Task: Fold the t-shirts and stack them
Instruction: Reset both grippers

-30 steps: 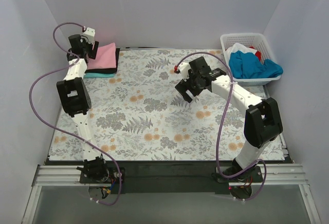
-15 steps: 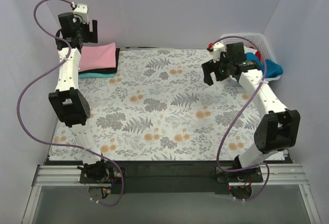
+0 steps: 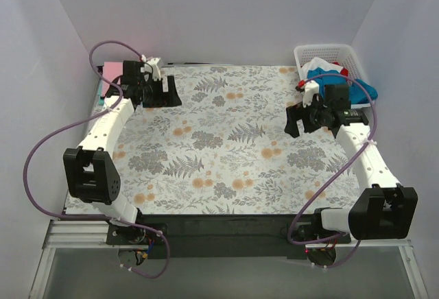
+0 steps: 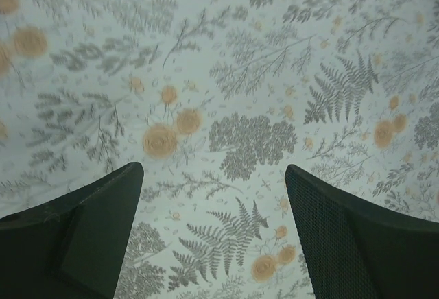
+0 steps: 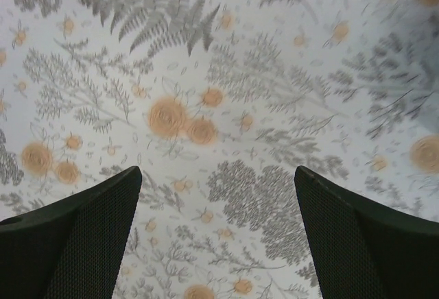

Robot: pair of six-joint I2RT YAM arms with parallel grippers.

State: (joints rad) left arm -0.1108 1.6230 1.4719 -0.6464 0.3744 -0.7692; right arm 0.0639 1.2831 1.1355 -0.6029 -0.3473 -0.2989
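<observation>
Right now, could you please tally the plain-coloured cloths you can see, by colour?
Pink folded cloth at the far left: 1
Teal cloth under the pink one: 1
Blue cloth in the white plastic lattice basket: 1
White cloth in the basket: 1
Red cloth in the basket: 1
Total: 5; the left arm may hide others.

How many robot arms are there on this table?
2. The left arm stretches along the left side to the far left corner; the right arm runs along the right side, near the white basket. None seem hidden.
</observation>
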